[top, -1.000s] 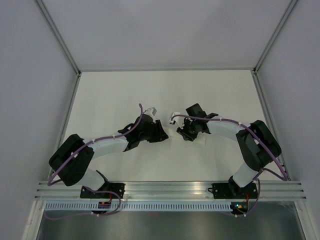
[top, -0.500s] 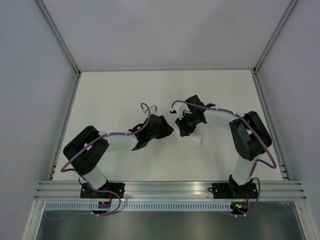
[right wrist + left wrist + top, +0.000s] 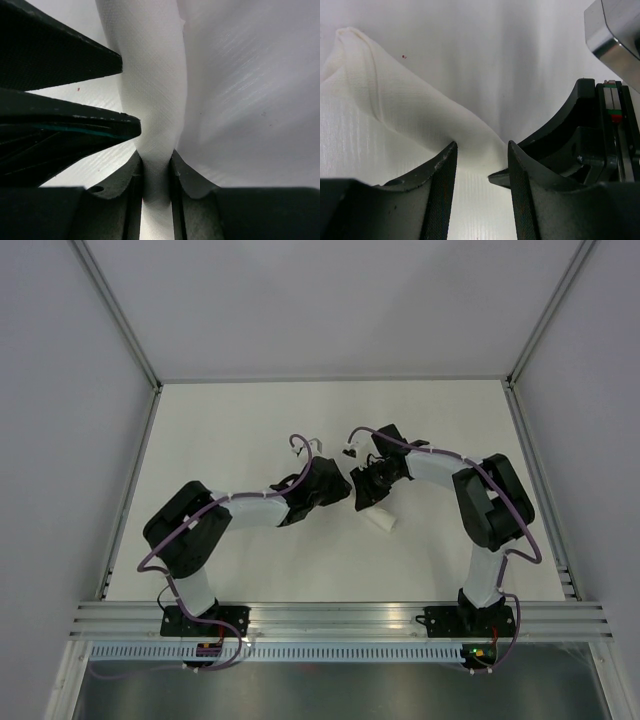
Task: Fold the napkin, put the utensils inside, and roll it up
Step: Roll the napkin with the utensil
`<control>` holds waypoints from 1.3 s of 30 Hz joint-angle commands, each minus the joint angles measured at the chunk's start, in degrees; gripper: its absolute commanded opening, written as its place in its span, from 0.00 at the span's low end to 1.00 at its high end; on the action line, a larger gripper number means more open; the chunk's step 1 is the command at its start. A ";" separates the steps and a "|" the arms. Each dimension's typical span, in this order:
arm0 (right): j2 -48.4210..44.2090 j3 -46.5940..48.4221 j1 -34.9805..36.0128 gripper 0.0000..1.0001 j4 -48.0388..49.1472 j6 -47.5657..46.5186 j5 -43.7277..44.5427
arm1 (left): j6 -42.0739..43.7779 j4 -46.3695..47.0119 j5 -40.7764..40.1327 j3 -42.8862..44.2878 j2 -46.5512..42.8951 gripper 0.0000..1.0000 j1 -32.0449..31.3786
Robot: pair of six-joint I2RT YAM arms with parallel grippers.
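Note:
The napkin (image 3: pixel 380 519) shows in the top view as a small white bunched piece on the white table, just below the two grippers. My right gripper (image 3: pixel 362 492) is shut on a raised fold of the napkin (image 3: pixel 156 100), pinched between its fingertips (image 3: pixel 156 170). My left gripper (image 3: pixel 345 496) is open right beside it, its jaws both on one side of the napkin's fold (image 3: pixel 385 115), midpoint (image 3: pixel 481 165). The right gripper's black body (image 3: pixel 590 145) fills the right of the left wrist view. No utensils are in view.
The white table (image 3: pixel 220 430) is bounded by a metal frame rail (image 3: pixel 130 490) on the left, another on the right (image 3: pixel 535 480), and the base rail (image 3: pixel 340 618) at the near edge. The left gripper's fingers (image 3: pixel 75 125) crowd the right wrist view.
My left gripper has moved right and closed in on the right gripper. The right gripper has shifted slightly left and away, and more of the napkin shows beneath it.

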 commanded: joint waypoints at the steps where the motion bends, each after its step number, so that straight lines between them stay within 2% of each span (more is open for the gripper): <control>1: 4.03 -0.10 -0.09 0.24 -0.69 5.76 0.34 | 0.64 -1.53 -2.41 1.17 -2.09 0.50 0.99; 6: 5.88 0.08 -1.49 0.24 2.03 10.86 -0.98 | 2.93 -6.70 -5.04 3.18 -5.34 0.50 1.26; 13: 8.07 0.08 -2.47 0.24 7.75 19.83 -2.91 | 3.28 -11.63 -6.99 4.15 -5.52 0.51 2.40; 31: 12.56 0.78 -4.22 0.25 24.18 37.84 -4.06 | 8.46 -18.31 -5.76 19.44 13.37 0.51 6.18; 39: 12.21 1.04 -4.40 0.47 30.78 40.84 -6.25 | 15.84 -22.00 -3.04 28.05 18.21 0.49 7.68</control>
